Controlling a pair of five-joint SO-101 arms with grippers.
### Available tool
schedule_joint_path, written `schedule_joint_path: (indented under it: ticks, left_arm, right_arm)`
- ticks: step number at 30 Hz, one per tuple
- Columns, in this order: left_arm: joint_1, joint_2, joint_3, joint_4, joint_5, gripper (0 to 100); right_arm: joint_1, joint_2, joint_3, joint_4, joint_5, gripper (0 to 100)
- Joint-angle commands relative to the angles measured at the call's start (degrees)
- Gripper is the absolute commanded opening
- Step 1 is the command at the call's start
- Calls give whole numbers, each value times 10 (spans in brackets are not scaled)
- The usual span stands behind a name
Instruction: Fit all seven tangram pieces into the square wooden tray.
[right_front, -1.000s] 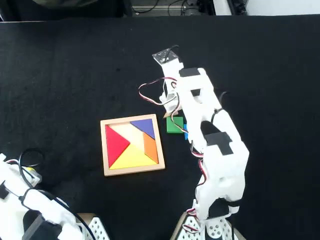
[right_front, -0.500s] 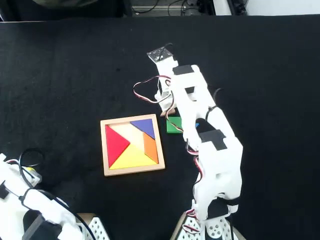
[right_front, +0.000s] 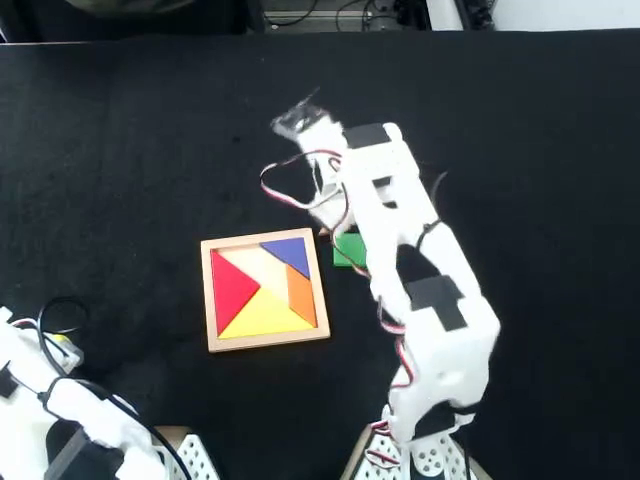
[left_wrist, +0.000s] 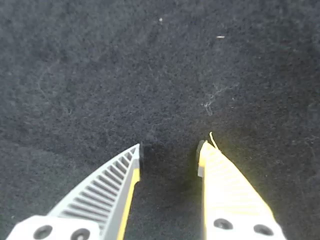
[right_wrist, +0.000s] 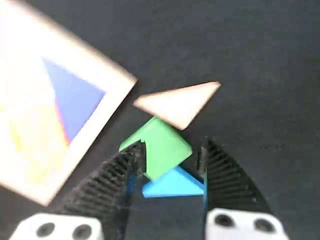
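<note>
High view: the black cloth-covered worktop is carrying the square wooden tray. Its pale rim is framing flat pieces lying flush: a red triangle, a yellow triangle, an orange piece and a blue-violet triangle. A pale patch beside the red one may be a piece or bare floor; it cannot be told. The green square is lying on the cloth just beside the tray's far right corner, partly under the white right arm. The left arm is sitting at the near left, well apart from the tray. Left wrist view: the left gripper is hanging over fuzzy black cloth, its ribbed fingers spread and holding nothing. Right wrist view: the right gripper is standing with its black ribbed fingers parted on either side of the green square; whether they are touching it cannot be told. This view is adding a blue triangle against one edge of the green square and a tan wooden triangle at its opposite corner, close to the tray's corner.
</note>
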Motion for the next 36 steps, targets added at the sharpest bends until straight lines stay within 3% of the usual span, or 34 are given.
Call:
schedule_joint_path:
  ticks: [1, 5, 9, 25, 30, 36]
  left_arm:
    - [7, -11, -4, -5, 1, 195]
    - [7, -11, -4, -5, 1, 195]
    - [7, -11, -4, -5, 1, 195]
    - [7, -11, -4, -5, -2, 195]
    - [7, -11, -4, -5, -2, 195]
    - [7, -11, -4, -5, -2, 195]
  right_arm:
    - [3, -106, 104, -86, 134, 176]
    - [24, -167, 204, -236, 201, 176]
    - [14, -148, 211, -254, 244, 176]
    - [10, 136, -141, -62, 223, 176]
    - [10, 160, -216, 16, 223, 176]
    - [-3, 160, -233, 37, 222, 176]
